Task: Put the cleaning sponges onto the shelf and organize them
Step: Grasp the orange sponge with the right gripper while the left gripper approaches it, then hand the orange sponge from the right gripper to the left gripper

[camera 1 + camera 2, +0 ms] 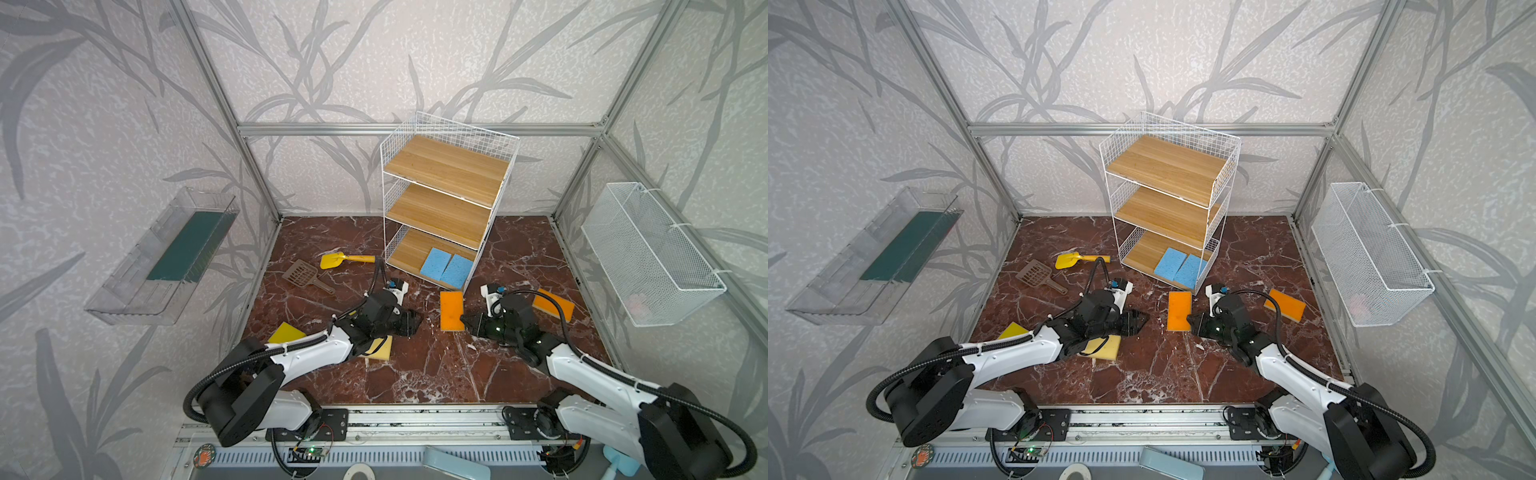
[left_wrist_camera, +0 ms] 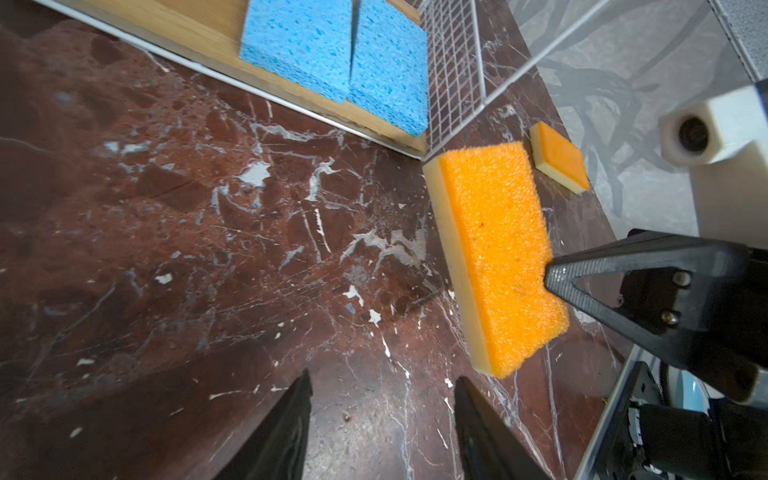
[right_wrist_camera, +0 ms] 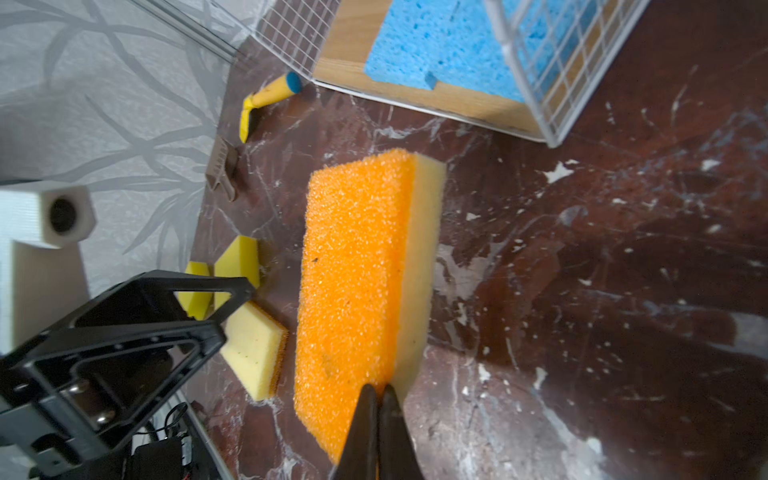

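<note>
Shelf at rear centre of red-brown marbled tabletop: white wire grid, three pale wooden boards, upper two bare. On bottom board, two thin blue sponges, open-pored, flat, side by side, long edges touching. Just beside shelf's near corner, orange sponge: rectangular block, coarse orange scouring face over pale yellow foam. Right gripper clamped on that sponge's near end; in right wrist view, fingers almost meeting, foam squashed between them. Left gripper near the sponge but apart from it, holding nothing; in left wrist view, fingers partly spread over bare marble. Second orange sponge flat on tabletop beside right wrist, cable crossing its near side. Yellow sponge flat at left, well apart from shelf; pale yellow block partly under left arm. Seen only in right wrist view: thin orange layer along that block's underside, and bright yellow foam in two patches beyond left gripper, one sponge or two not determinable. Seen only in left wrist view: right finger denting the orange face.
</note>
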`<action>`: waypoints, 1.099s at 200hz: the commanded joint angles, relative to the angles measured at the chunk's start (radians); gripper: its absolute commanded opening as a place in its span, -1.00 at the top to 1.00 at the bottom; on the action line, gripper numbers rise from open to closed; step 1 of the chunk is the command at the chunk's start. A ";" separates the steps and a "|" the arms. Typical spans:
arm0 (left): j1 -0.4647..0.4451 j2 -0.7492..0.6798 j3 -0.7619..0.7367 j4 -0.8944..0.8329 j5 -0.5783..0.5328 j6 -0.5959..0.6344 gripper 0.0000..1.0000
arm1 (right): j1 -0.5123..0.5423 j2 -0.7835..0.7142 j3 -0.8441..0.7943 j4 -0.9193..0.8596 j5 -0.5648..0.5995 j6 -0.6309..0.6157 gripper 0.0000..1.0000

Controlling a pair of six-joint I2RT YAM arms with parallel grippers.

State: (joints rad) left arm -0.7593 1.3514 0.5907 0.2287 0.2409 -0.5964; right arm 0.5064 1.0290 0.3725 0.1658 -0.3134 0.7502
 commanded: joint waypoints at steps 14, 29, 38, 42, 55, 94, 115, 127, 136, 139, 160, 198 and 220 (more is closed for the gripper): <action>-0.048 -0.053 0.053 0.024 0.058 -0.017 0.09 | 0.035 -0.075 0.008 -0.023 0.030 0.043 0.93; -0.065 -0.068 0.057 0.024 0.053 -0.022 0.16 | 0.043 -0.084 0.031 -0.022 0.025 0.046 0.93; -0.076 -0.076 0.058 0.024 0.044 -0.023 0.16 | 0.046 -0.080 0.046 -0.020 0.018 0.047 0.94; -0.082 -0.079 0.060 0.025 0.039 -0.024 0.16 | 0.048 -0.079 0.053 -0.019 0.015 0.048 0.94; -0.093 -0.070 0.075 0.018 0.032 -0.022 0.10 | 0.055 -0.074 0.070 -0.013 0.008 0.049 0.94; -0.118 -0.023 0.116 0.006 0.023 -0.024 -0.02 | 0.063 -0.100 0.078 0.006 0.013 0.067 0.94; -0.118 0.003 0.128 0.012 0.018 -0.028 0.02 | 0.064 -0.124 0.073 0.007 0.019 0.070 0.94; -0.118 0.018 0.133 0.029 0.027 -0.034 0.04 | 0.065 -0.132 0.066 0.011 0.021 0.074 0.94; -0.118 0.029 0.136 0.045 0.036 -0.042 0.06 | 0.064 -0.137 0.062 0.014 0.020 0.076 0.94; -0.118 0.033 0.136 0.050 0.039 -0.044 0.06 | 0.063 -0.138 0.060 0.014 0.020 0.077 0.94; -0.118 0.057 0.138 0.075 0.044 -0.058 0.11 | 0.063 -0.150 0.051 0.025 0.025 0.088 0.94; -0.118 0.078 0.147 0.100 0.044 -0.069 0.38 | 0.064 -0.149 0.049 0.048 0.024 0.092 0.94; -0.118 0.075 0.154 0.102 0.042 -0.069 0.68 | 0.063 -0.142 0.048 0.049 0.022 0.089 0.94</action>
State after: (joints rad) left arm -0.8753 1.4216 0.7063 0.2993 0.2832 -0.6567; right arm 0.5636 0.8951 0.4236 0.1692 -0.2836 0.8375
